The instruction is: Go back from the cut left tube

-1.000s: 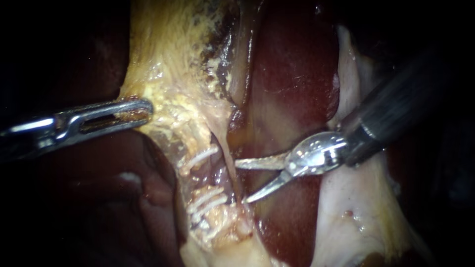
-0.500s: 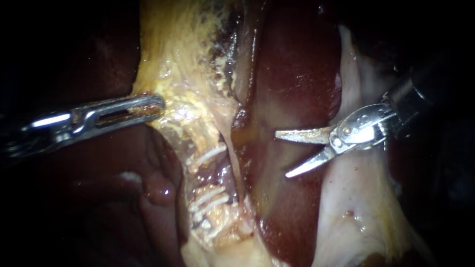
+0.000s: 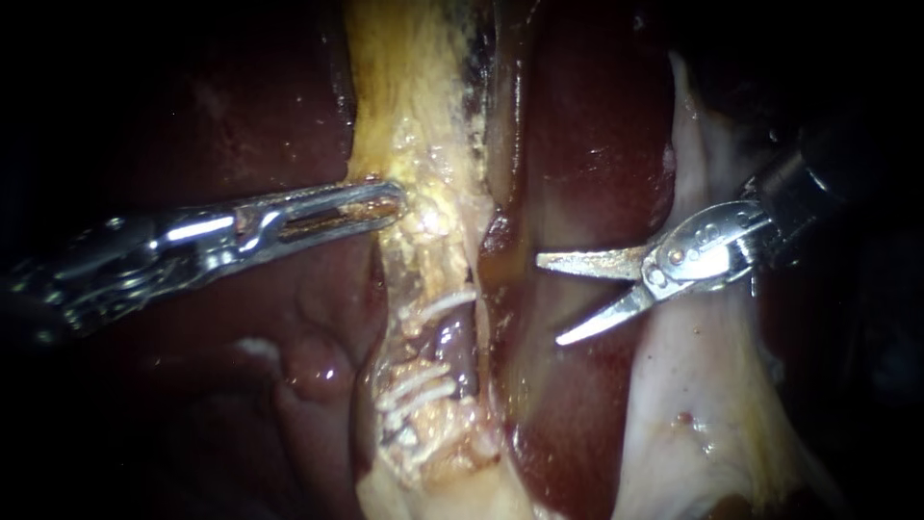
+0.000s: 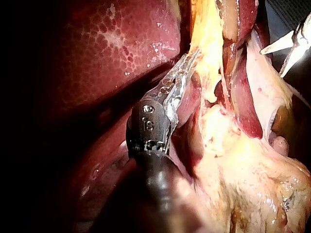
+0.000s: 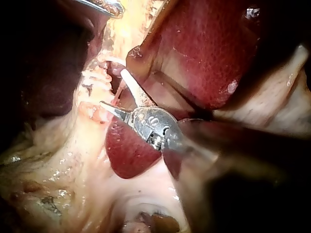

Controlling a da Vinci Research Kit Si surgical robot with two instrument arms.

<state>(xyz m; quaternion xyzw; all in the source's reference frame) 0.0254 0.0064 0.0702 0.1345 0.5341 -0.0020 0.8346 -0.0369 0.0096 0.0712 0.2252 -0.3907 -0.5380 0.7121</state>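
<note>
Our right instrument sits near the clipped tube, over the liver, its 2 blades spread and holding nothing. We judge the retreat best made straight back along the shaft, away from the tube, with the blade tips lifted so they do not score the liver. Our left instrument is clamped on the yellow tissue strip that runs on from the tube; we should hold it steady, so nothing tugs the white clips.

Endoscope: close, head-on; pale yellow fatty tissue band at frame centre. Wrist cameras: very near, each looking along own arm toward band. All three views share band.
</note>
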